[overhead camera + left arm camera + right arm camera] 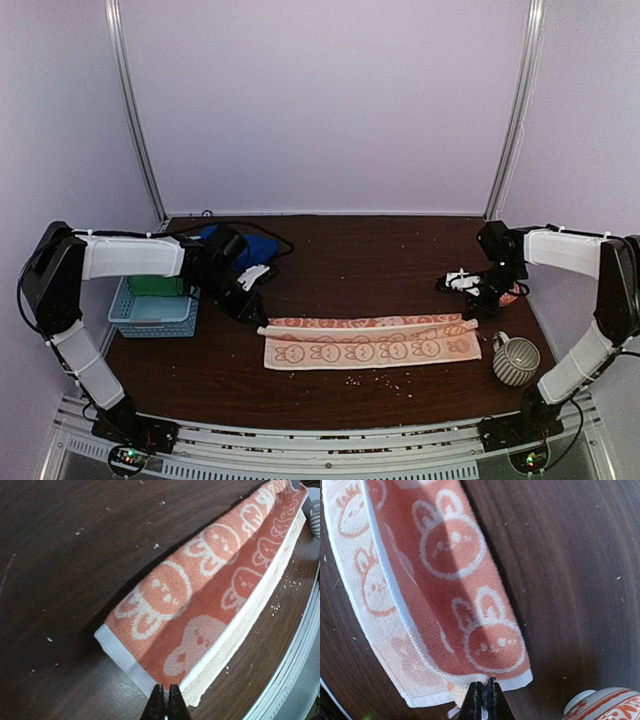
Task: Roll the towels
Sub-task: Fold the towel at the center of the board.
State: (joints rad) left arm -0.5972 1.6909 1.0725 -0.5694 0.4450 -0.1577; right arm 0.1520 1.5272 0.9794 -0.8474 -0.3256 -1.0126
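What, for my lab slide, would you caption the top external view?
Left gripper and right gripper pinch opposite ends of the orange bunny-print towel, half-folded lengthwise on the dark table.

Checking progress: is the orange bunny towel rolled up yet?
No, the orange towel lies stretched out long, only folded over lengthwise.

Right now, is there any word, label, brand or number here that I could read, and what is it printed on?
No text can be read anywhere.
The orange towel shows only bunny faces, no letters.
The bowl has an orange-and-white pattern, no writing.
The blue basket and the striped mug show no label that can be made out.
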